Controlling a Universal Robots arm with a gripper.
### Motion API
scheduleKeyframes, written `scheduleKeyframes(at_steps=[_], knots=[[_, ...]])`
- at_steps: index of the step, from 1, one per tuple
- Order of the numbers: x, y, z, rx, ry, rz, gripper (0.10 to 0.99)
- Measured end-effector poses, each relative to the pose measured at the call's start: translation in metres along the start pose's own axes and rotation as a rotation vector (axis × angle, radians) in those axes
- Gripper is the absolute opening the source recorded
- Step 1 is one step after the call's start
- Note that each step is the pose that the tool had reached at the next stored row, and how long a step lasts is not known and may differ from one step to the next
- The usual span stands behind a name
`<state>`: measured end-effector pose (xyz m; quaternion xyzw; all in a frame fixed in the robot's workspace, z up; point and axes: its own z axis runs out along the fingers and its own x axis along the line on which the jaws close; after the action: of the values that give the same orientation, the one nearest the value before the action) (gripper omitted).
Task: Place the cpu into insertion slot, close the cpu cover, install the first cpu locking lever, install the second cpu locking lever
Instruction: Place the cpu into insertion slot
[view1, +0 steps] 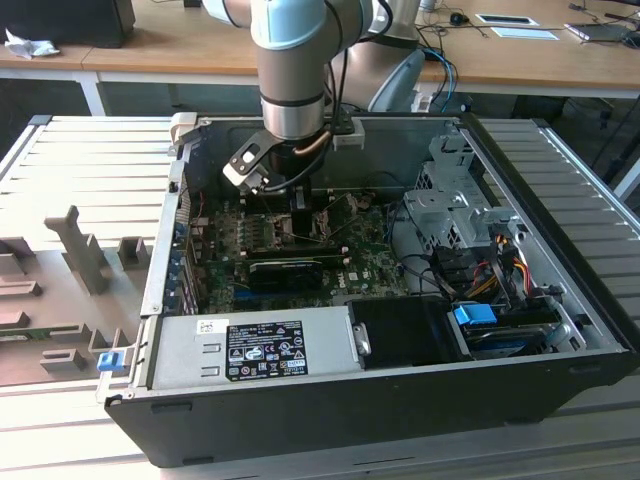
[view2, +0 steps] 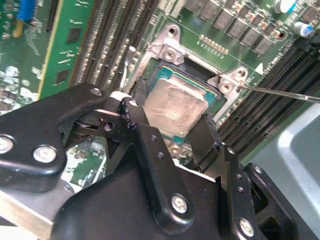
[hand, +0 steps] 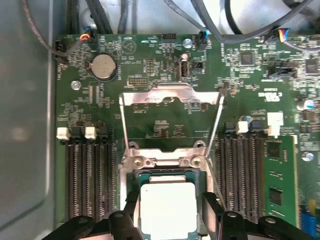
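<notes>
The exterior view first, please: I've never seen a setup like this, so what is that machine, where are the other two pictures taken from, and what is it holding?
The exterior view shows a robot arm reaching down into an open computer case that lies on a slatted surface. The two wrist views come from cameras riding on the arm, looking past its black gripper at the green motherboard. The gripper's two fingers hold nothing: they are open on either side of the cpu, the small square chip with a silver top, which is in the insertion slot. The cpu cover, a thin metal frame, is swung open, off the slot.
</notes>
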<state>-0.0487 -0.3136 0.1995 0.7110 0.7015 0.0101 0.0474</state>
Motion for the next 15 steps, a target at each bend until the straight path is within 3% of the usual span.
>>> scheduleKeyframes(at_steps=[3,5,8,15], knots=[[0.0,0.0,-0.0001,0.0,0.0021,0.0,0.612],[0.0002,0.0,0.0,0.0,0.0256,0.002,0.612],[0.0002,0.0,-0.0001,0.001,0.0411,0.003,0.612],[0.0,0.0001,-0.0017,0.001,0.0422,0.004,0.612]])
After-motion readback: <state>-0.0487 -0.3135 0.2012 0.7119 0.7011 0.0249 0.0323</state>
